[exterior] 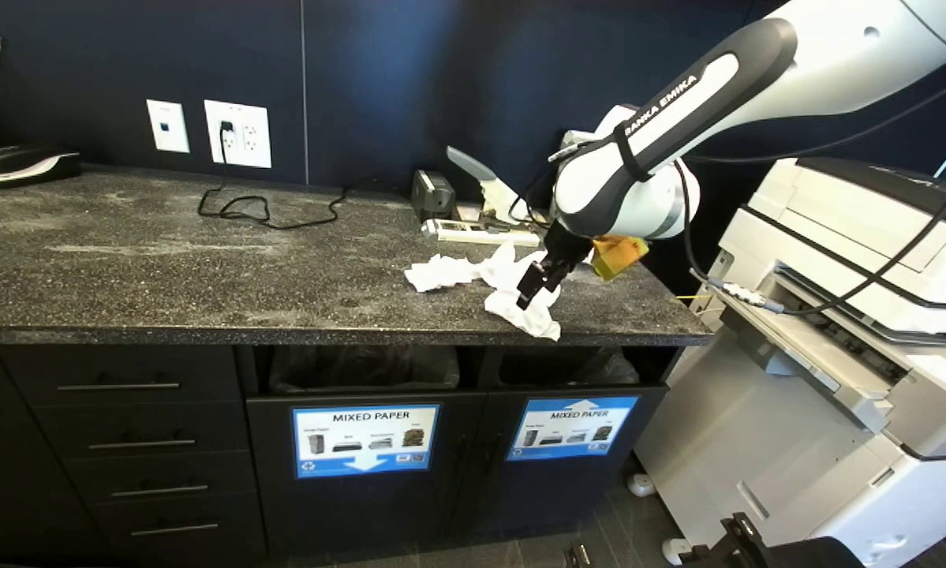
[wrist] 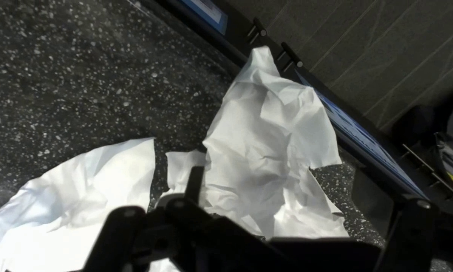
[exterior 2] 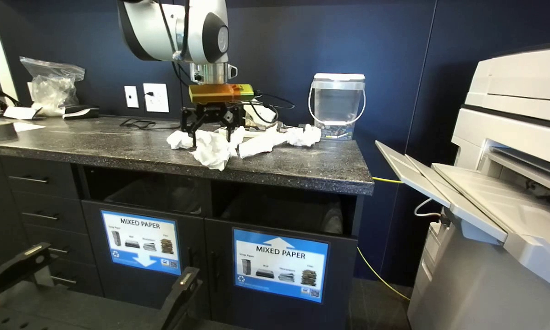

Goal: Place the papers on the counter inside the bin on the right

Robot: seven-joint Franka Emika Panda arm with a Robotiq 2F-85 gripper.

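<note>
Several crumpled white papers lie on the dark counter [exterior 2: 119, 142]. The front paper [exterior 2: 213, 153] reaches the counter's front edge; it also shows in an exterior view [exterior: 524, 314] and in the wrist view [wrist: 256, 151]. Other papers [exterior 2: 261, 142] lie to its right and behind, with one [wrist: 90, 189] at the lower left of the wrist view. My gripper [exterior 2: 211, 139] is open, pointing down, its fingers apart on either side of the front paper [exterior: 537, 290]. I cannot tell whether they touch it. The right bin's liner [exterior 2: 333, 222] shows in the opening below the counter.
A left bin opening [exterior: 362, 367] sits beside the right one, both behind doors with MIXED PAPER signs [exterior 2: 279, 266]. A clear bucket [exterior 2: 338, 105] stands at the back right of the counter. A device [exterior: 480, 229] lies behind the papers. A printer [exterior: 851, 244] stands to the right.
</note>
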